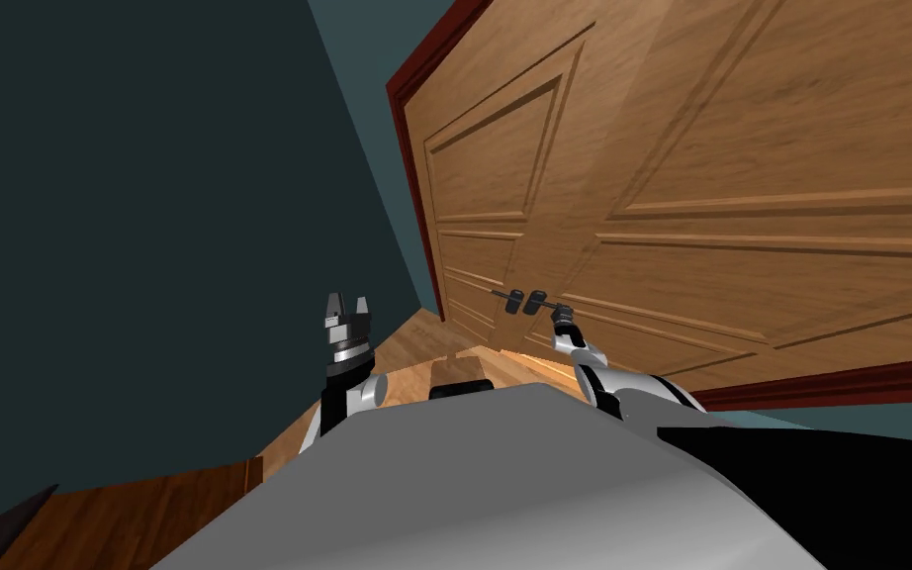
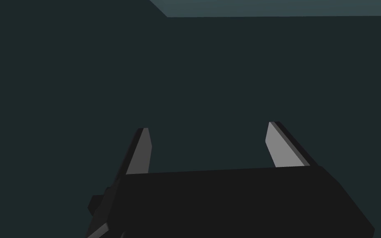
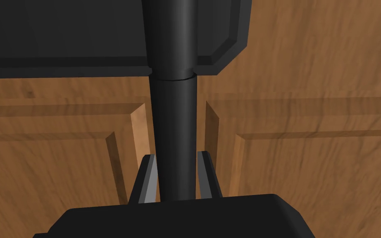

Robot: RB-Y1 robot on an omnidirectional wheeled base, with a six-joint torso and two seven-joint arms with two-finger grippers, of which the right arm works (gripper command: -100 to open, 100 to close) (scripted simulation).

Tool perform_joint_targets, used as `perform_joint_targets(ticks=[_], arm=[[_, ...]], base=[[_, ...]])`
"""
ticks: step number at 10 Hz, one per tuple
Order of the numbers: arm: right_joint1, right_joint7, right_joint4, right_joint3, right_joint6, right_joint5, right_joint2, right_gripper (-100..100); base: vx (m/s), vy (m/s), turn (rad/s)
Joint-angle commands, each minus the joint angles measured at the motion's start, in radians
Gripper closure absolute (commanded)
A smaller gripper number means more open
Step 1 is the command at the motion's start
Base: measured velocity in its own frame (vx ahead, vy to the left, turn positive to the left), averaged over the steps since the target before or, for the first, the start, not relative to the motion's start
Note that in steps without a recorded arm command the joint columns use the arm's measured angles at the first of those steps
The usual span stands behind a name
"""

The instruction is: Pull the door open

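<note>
Clamping the handle point(image 3: 173, 136), the right gripper point(image 3: 176, 153) has both fingers point(image 3: 148, 177) pressed against opposite sides of the dark round bar. The bar runs from the gripper's body up between the blades to a dark plate on the door point(image 3: 309, 165). It sits deep in the grip, not at the fingertips, and looks centred between the two blades.

In the head view the handle point(image 1: 528, 300) stands out from the wooden door point(image 1: 741, 148) near the seam where its two panelled leaves meet, with the right gripper point(image 1: 561, 315) at the bar's outer end.

The bar looks rigid and smooth, so it may slip under a straight tug. The door is likely heavy and stiff, swinging on hinges, so a firm hold near the bar's free end suits a pull along an arc.

The left gripper point(image 1: 347, 300) is raised at the left, well apart from the door, its fingers point(image 2: 282, 148) spread wide on nothing.
</note>
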Motion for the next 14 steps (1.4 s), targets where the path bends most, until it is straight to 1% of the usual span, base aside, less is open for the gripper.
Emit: perform_joint_targets(ticks=[1, 5, 6, 7, 8, 9, 10, 11, 13, 14], arm=[[0.01, -0.011, -0.018, 0.016, 0.011, 0.008, 0.008, 100], [-0.014, -0.043, -0.045, 0.076, 0.016, 0.036, 0.027, 100], [-0.014, -0.043, -0.045, 0.076, 0.016, 0.036, 0.027, 100], [-0.01, -0.043, -0.04, 0.071, 0.017, 0.034, 0.023, 100], [-0.01, -0.051, -0.052, 0.09, 0.022, 0.042, 0.03, 100], [-0.012, -0.056, -0.056, 0.099, 0.022, 0.047, 0.032, 100], [-0.012, -0.056, -0.056, 0.099, 0.022, 0.047, 0.032, 100], [-0.017, -0.068, -0.065, 0.12, 0.022, 0.056, 0.037, 100], [-0.024, -0.084, -0.078, 0.148, 0.022, 0.069, 0.044, 100], [-0.025, -0.087, -0.08, 0.154, 0.022, 0.071, 0.045, 100]], base=[[-0.259, 0.002, 0.08], [-0.235, 0.006, 0.079], [-0.164, -0.001, 0.058], [-0.062, 0.007, 0.001], [-0.162, -0.018, 0.049], [-0.23, -0.067, 0.083], [-0.153, -0.052, 0.051], [-0.187, -0.019, 0.066], [-0.244, -0.021, 0.082], [-0.233, -0.022, 0.05]])
